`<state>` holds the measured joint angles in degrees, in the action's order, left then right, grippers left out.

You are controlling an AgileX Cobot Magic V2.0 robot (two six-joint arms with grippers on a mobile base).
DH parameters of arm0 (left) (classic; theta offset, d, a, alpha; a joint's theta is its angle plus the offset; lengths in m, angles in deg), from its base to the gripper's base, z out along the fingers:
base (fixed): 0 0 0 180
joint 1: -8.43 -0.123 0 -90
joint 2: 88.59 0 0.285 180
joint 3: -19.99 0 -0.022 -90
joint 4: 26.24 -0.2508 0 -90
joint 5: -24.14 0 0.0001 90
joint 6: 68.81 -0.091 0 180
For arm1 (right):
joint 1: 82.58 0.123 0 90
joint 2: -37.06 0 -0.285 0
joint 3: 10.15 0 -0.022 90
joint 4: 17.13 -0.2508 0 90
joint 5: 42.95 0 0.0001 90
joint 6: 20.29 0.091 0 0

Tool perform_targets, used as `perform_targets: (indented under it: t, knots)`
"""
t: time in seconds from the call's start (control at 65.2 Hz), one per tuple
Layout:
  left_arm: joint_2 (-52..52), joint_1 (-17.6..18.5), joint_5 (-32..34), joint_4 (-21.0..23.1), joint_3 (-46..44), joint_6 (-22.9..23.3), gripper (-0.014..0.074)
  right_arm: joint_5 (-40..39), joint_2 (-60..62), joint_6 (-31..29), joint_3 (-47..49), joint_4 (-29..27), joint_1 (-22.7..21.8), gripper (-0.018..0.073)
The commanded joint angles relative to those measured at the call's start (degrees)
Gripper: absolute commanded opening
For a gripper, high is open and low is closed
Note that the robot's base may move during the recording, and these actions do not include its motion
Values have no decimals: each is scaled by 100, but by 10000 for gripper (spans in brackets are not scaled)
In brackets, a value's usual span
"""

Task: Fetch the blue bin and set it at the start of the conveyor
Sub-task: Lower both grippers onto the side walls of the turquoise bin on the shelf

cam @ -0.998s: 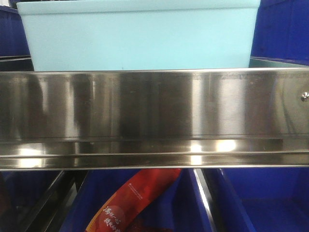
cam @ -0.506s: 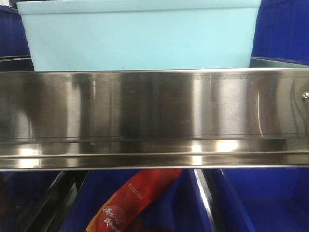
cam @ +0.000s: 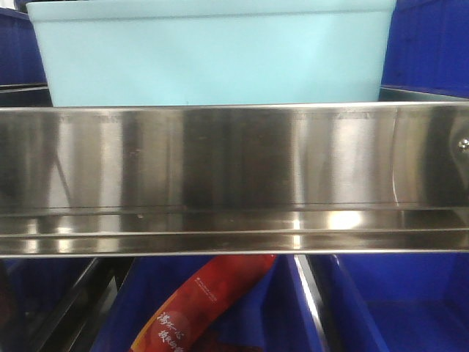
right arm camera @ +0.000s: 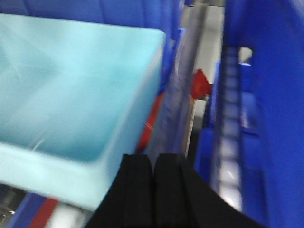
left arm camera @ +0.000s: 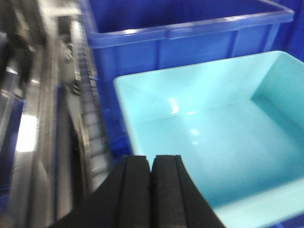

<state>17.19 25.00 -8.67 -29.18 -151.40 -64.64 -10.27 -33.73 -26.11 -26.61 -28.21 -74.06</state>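
Observation:
The blue bin [cam: 212, 55], a pale aqua plastic tub, stands on the shelf just behind the steel rail in the front view. Seen from the left wrist, the blue bin [left arm camera: 223, 133] is empty and open-topped, and my left gripper [left arm camera: 152, 159] is shut with nothing in it, above the tub's near left corner. From the right wrist, the blue bin [right arm camera: 71, 90] fills the left half, blurred, and my right gripper [right arm camera: 153, 159] is shut and empty just off its right wall. The conveyor start is out of view.
A shiny stainless-steel shelf rail [cam: 234, 176] spans the front view. Dark blue shelf bins flank the tub [left arm camera: 190, 33] [right arm camera: 270, 95] and sit on the lower shelf [cam: 396, 301]. A red packet [cam: 198, 308] lies in a lower bin. A metal upright [left arm camera: 47, 118] runs left of the tub.
The front view is nearly the same; only the reflections on the steel rail have shifted. The tub has not moved.

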Motion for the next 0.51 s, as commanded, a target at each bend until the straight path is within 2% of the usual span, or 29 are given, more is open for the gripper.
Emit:
perform_targets:
  t: [0.0, 0.046, 0.123, 0.23, 0.338, 0.491]
  knots:
    - [-591, 234, -289, -871, -574, 1123, -111, -284, -518, 189, 424, 58, 102, -140]
    - [-935, 346, -619, -1314, -870, 1753, -111, -284, -779, 508, 638, 246, 125, -141]
    - [-1399, 481, -1028, -1874, -1401, 2270, -111, -114, -1238, 1201, 1098, 811, 163, -140]
    - [-1883, 515, -1157, -1849, -1888, 2407, -111, 547, -1794, 2170, 1774, 1704, 316, -140]
    - [-2269, 515, -1418, -1824, -2239, 2774, -111, 1232, -2299, 2754, 2435, 2322, 515, -140]
    - [-2753, 515, -1986, -1732, -2757, 2812, -111, 2048, -2963, 2797, 3311, 2218, 658, -140]
